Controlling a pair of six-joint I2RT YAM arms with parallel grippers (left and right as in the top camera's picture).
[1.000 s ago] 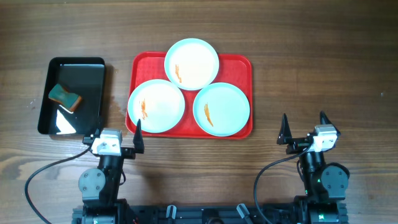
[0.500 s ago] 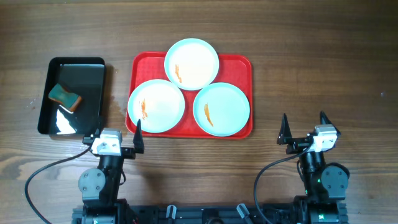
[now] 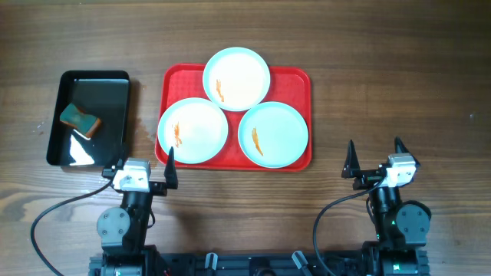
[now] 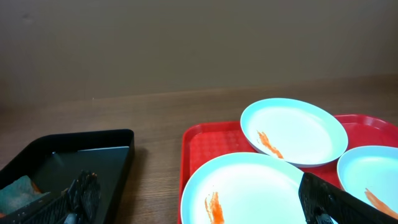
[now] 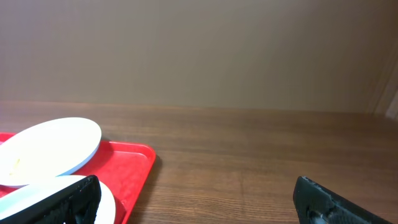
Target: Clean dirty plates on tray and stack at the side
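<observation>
Three pale plates lie on the red tray (image 3: 295, 80): a far one (image 3: 236, 79), a left one (image 3: 192, 130) and a right one (image 3: 274, 134). Each carries an orange smear. My left gripper (image 3: 146, 159) stands open near the tray's front-left corner, holding nothing. In the left wrist view the left plate (image 4: 249, 186) lies just ahead, between the wide-spread fingers (image 4: 323, 199). Right of the tray and nearer the front, my right gripper (image 3: 375, 149) is open and empty over bare wood. Its view shows the tray's corner (image 5: 134, 165) and the far plate (image 5: 50, 149).
A glossy black tray (image 3: 96, 74) sits left of the red tray and holds a green and orange sponge (image 3: 80, 119). Bare wooden table (image 3: 399, 84) stretches to the right of the red tray and behind it.
</observation>
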